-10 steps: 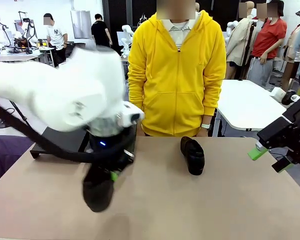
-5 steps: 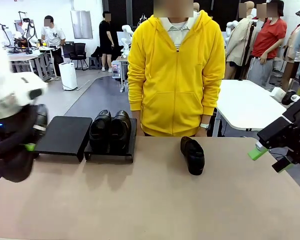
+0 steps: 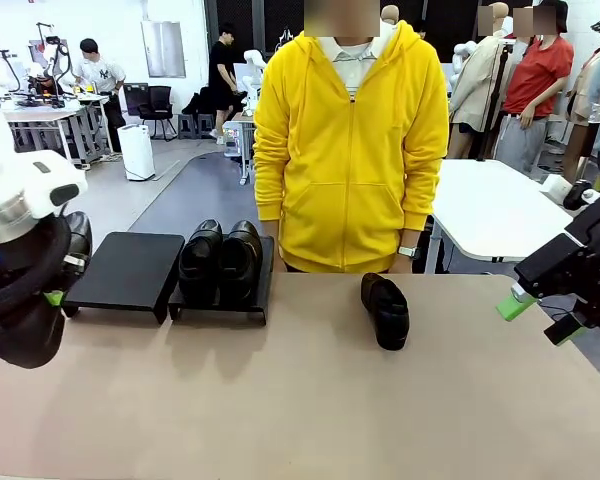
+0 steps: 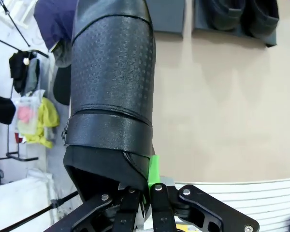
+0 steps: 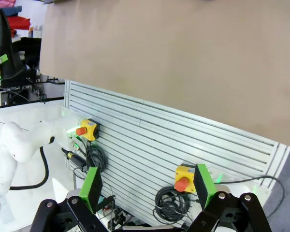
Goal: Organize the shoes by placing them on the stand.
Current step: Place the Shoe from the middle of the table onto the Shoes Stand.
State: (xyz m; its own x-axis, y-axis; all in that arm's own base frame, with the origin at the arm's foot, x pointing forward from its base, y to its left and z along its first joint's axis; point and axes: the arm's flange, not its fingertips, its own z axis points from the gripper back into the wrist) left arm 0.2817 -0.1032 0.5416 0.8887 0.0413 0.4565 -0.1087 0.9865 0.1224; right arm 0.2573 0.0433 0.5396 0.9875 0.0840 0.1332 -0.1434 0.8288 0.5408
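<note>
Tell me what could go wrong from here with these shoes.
The left gripper pinches its shoe only by the rim of its opening, so it might slip or swing. Setting it on the free half of the stand could nudge the pair beside it. The last shoe lies close to the person, so reaching there needs care.
</note>
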